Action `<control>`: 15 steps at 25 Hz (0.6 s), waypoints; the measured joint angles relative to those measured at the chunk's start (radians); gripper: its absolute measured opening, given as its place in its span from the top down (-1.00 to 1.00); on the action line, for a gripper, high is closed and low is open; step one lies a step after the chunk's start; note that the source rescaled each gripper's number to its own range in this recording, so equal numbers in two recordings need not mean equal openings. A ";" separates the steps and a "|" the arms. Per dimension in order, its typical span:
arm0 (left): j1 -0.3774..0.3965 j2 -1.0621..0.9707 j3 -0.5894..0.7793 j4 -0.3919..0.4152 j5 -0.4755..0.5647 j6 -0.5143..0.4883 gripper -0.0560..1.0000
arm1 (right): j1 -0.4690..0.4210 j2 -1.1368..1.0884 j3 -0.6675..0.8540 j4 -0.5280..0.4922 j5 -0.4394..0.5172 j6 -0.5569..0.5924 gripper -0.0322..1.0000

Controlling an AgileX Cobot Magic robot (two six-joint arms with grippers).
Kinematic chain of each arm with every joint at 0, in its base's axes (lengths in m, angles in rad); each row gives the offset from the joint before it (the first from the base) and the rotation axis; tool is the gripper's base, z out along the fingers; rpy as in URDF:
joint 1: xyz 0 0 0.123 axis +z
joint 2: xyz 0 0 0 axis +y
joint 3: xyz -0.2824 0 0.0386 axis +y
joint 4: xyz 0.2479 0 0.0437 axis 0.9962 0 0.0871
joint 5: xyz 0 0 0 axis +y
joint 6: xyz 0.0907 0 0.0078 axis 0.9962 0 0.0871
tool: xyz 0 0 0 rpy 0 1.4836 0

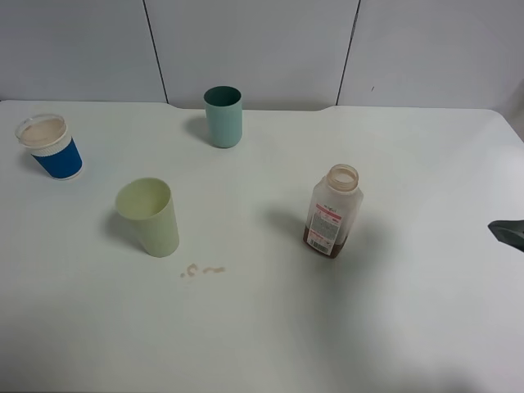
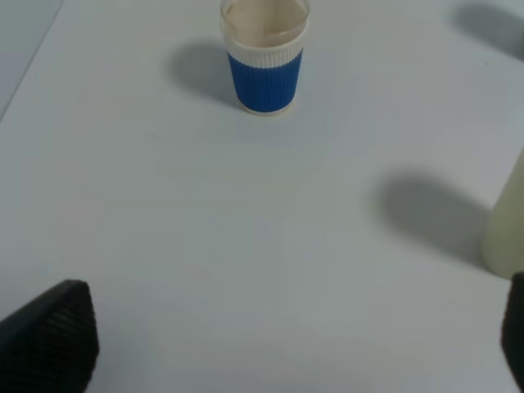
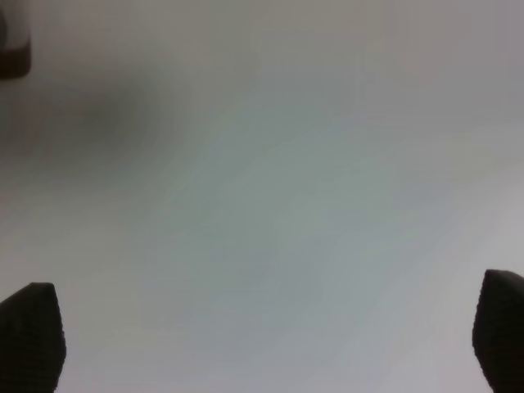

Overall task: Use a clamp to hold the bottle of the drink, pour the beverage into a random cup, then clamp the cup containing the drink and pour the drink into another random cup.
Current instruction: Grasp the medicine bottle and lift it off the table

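The uncapped drink bottle stands upright right of the table's middle, with a little brown drink at its bottom. A pale green cup stands left of the middle, and its side shows in the left wrist view. A teal cup stands at the back. A blue cup with a white rim stands at the far left and holds light brown liquid. My left gripper is open and empty, short of the blue cup. My right gripper is open and empty, well right of the bottle.
A few small brown drops lie on the white table just right of the pale green cup. A dark tip of the right gripper shows at the right edge. A grey panelled wall stands behind the table.
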 joint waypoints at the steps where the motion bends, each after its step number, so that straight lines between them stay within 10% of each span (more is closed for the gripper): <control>1: 0.000 0.000 0.000 0.000 0.000 0.000 -1.00 | 0.000 0.000 0.004 -0.007 -0.019 0.000 -1.00; 15: 0.000 0.000 0.000 0.000 0.000 0.001 -1.00 | 0.000 0.000 0.228 -0.009 -0.254 -0.016 -1.00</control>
